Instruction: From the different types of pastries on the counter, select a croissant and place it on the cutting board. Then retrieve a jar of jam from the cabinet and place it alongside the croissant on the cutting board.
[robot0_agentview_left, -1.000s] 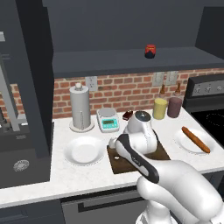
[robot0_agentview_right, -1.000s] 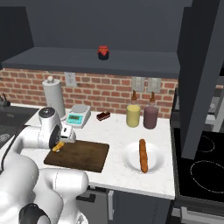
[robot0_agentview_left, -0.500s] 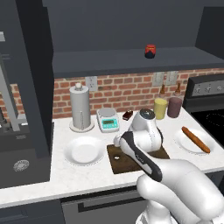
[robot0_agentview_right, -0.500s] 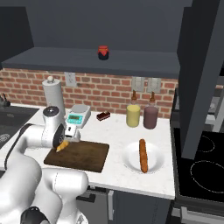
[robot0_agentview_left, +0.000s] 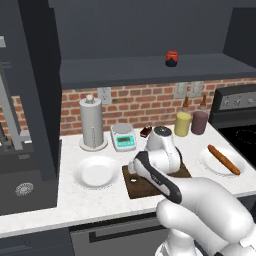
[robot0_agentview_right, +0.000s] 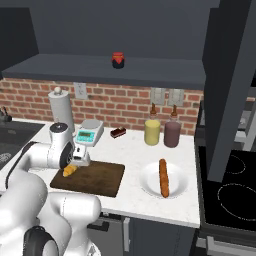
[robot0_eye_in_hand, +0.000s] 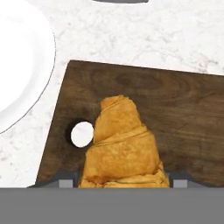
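Golden croissant (robot0_eye_in_hand: 121, 148) is held between the gripper (robot0_eye_in_hand: 120, 178) fingertips, long axis pointing straight ahead of the gripper, over the cutting board (robot0_eye_in_hand: 183, 118) end near its pale hole. Release looks next. Jar of jam (robot0_agentview_right: 118, 60) sits on the cabinet (robot0_agentview_right: 150, 70) shelf, well above and beyond the gripper. Baguette stick (robot0_agentview_right: 163, 177) lies on a white plate (robot0_agentview_right: 148, 182).

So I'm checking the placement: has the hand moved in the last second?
Yes. In the right base view the hand has lowered slightly toward the cutting board.
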